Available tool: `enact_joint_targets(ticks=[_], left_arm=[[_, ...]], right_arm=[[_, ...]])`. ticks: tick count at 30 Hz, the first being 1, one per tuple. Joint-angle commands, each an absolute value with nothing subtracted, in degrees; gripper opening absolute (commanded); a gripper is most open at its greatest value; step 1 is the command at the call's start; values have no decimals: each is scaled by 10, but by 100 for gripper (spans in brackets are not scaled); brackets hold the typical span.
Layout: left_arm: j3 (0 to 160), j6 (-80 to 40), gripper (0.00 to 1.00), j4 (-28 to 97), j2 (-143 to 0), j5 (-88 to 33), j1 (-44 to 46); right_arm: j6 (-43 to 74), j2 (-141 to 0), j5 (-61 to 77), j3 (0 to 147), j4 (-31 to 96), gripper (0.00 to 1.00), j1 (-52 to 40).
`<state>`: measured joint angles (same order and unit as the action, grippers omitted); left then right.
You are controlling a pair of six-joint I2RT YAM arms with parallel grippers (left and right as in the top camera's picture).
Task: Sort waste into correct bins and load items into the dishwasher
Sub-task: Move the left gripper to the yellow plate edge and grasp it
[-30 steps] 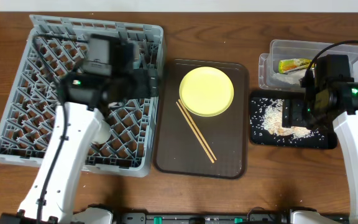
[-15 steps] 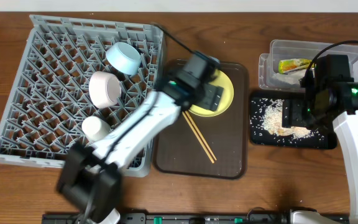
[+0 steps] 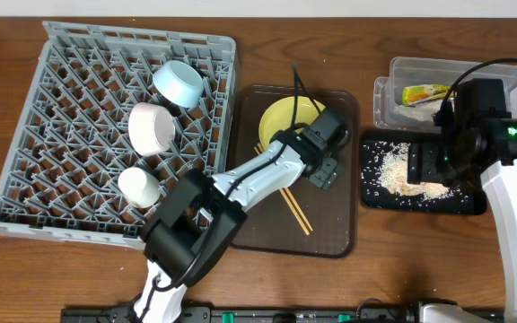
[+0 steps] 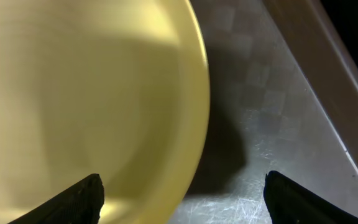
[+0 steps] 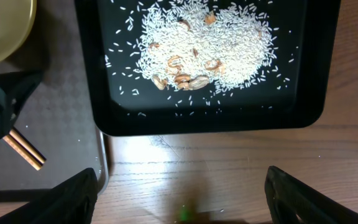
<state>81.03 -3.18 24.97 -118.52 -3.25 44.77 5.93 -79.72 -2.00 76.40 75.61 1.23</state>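
Observation:
The pale yellow plate (image 3: 287, 119) lies on the brown serving tray, with the wooden chopsticks (image 3: 292, 205) beside it. My left gripper (image 3: 324, 170) is open and low at the plate's right edge. In the left wrist view the gripper (image 4: 182, 202) straddles the rim of the plate (image 4: 86, 106). The grey rack (image 3: 70, 152) holds the light blue bowl (image 3: 179, 83), the white bowl (image 3: 150, 126) and the small white cup (image 3: 139, 186). The wrapper (image 3: 424, 93) lies in the clear tub (image 3: 501, 74). Rice scraps (image 5: 207, 46) lie in the black tray (image 3: 469, 202). My right gripper (image 3: 433, 170) is open and empty above that tray. No tissue shows.
The brown serving tray (image 3: 330, 229) sits between the rack and the bins. In the right wrist view my gripper (image 5: 182, 199) hangs over bare wood in front of the black tray (image 5: 309, 81), with the chopstick ends (image 5: 23, 149) at the left.
My left arm has swung from over the rack to the yellow plate's right edge, uncovering the bowls and cup in the rack. The right arm has not moved.

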Motion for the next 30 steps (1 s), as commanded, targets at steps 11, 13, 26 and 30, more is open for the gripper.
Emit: enact_joint_targets(ticks=[11, 13, 26, 30], left_arm=[[815, -21, 39, 256, -1215, 87, 478], [814, -21, 39, 254, -1218, 101, 484], [814, -21, 22, 256, -1257, 167, 500], [814, -12, 13, 256, -1257, 177, 500]], right_arm=[[68, -790, -25, 774, 757, 84, 23], [68, -790, -25, 774, 757, 84, 23], [68, -790, -25, 774, 761, 84, 23], [68, -790, -25, 774, 764, 83, 23]])
